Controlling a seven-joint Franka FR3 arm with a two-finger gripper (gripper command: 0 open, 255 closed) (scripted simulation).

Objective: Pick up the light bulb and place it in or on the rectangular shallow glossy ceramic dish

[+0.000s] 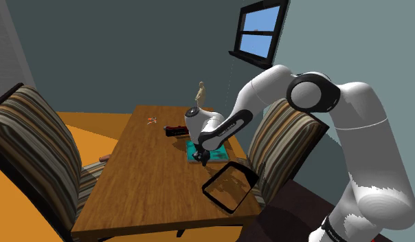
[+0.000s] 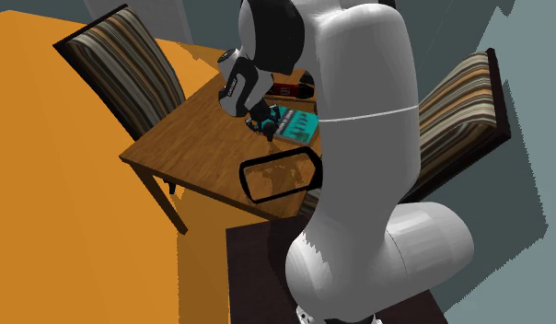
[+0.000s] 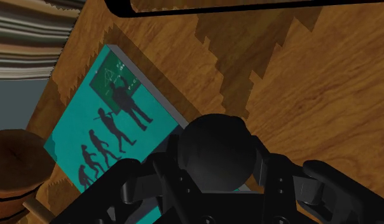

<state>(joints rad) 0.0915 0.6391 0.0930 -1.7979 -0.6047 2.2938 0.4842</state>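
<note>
Wrist view: gripper [image 3: 217, 175] pinched on light bulb [image 3: 216, 149] over book [image 3: 102, 121], lift stage probably; next swing to dish [image 3: 248, 11], lower gently.

You're losing most of the dish [image 3: 248, 7] off the wrist view's edge. The light bulb [image 3: 216, 143] and end effector [image 3: 217, 172] are covering one corner of the book [image 3: 102, 127]. Bits [image 1: 152, 122] on the bench [image 1: 144, 165] are reading too small to name.

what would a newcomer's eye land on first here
The big white arm dominates, bending over the wooden table. Its black gripper clasps a dark round light bulb over a teal book, with the black-rimmed dish beside the book near the table's edge.
</note>
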